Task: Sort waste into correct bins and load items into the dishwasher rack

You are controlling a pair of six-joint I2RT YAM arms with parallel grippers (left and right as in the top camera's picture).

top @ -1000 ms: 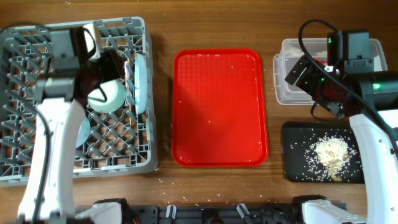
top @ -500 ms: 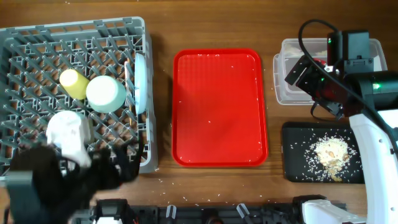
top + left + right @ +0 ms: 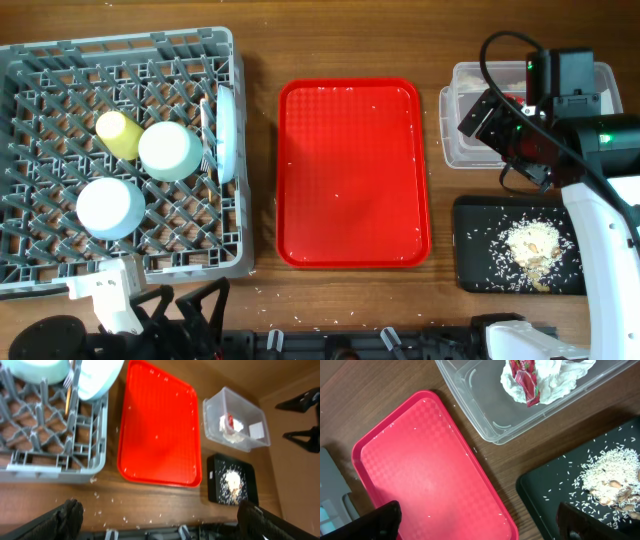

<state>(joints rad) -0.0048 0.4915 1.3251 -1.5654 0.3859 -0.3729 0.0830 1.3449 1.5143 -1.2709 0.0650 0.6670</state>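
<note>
Spread wide, empty: left fingers (image 3: pixel 67 516) over worktop (image 3: pixel 150 500), right fingers (image 3: pixel 382 519) near clear tub (image 3: pixel 485 420). In rack (image 3: pixel 120 40): yellow cup (image 3: pixel 118 134), mint green bowl (image 3: pixel 170 150), light blue bowl (image 3: pixel 110 207), plate (image 3: pixel 226 130) on edge. In tub: wrapper (image 3: pixel 527 382), tissue (image 3: pixel 555 380). On black tray (image 3: pixel 480 270): food scraps (image 3: pixel 530 245).

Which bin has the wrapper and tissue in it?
The clear plastic tub: the red snack wrapper and crumpled white tissue sit inside it. The black tray beside it holds rice and food scraps instead.

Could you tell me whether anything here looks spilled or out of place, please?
Stray rice grains lie scattered on the red tray, and more crumbs dot the table beside the front corner of the dishwasher rack. Nothing else stands out.
</note>
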